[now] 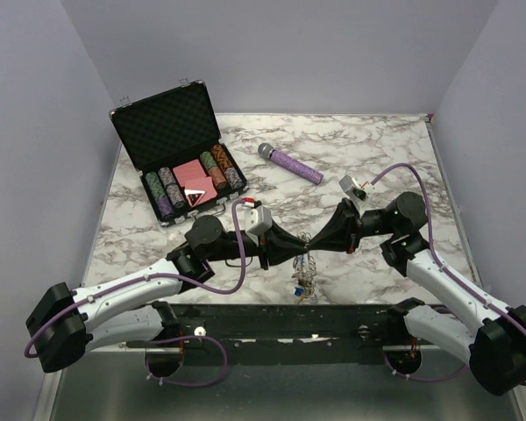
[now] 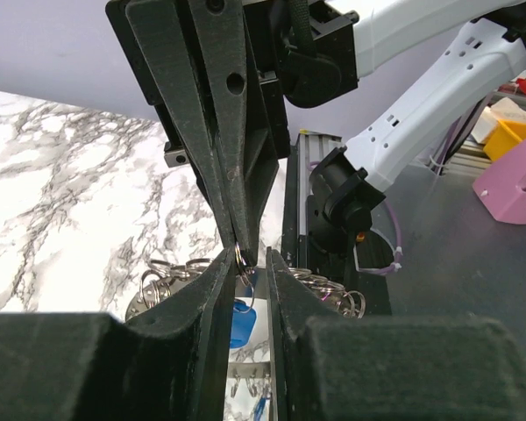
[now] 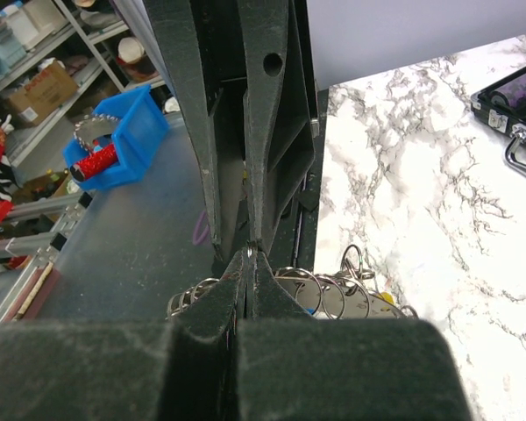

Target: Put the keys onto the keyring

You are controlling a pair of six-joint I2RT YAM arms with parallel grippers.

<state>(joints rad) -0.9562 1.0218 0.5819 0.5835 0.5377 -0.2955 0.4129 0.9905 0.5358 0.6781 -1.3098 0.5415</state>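
The keyring (image 1: 307,279), a silvery ring edged with small loops, hangs well above the table, with keys dangling from it. My right gripper (image 1: 315,245) is shut, pinching a small wire ring at the keyring's top (image 3: 250,253). My left gripper (image 1: 296,248) meets it tip to tip from the left. In the left wrist view its fingers (image 2: 212,289) stand a narrow gap apart around that wire ring, with a blue-capped key (image 2: 241,323) beyond. The keyring's loops (image 2: 162,279) show behind them. A yellow cap (image 3: 387,296) peeks out beside the loops (image 3: 359,285).
An open black case (image 1: 171,123) of poker chips and cards stands at the back left of the marble table (image 1: 377,158). A purple microphone (image 1: 291,163) lies at back centre. The black rail (image 1: 272,320) with the arm bases runs along the near edge.
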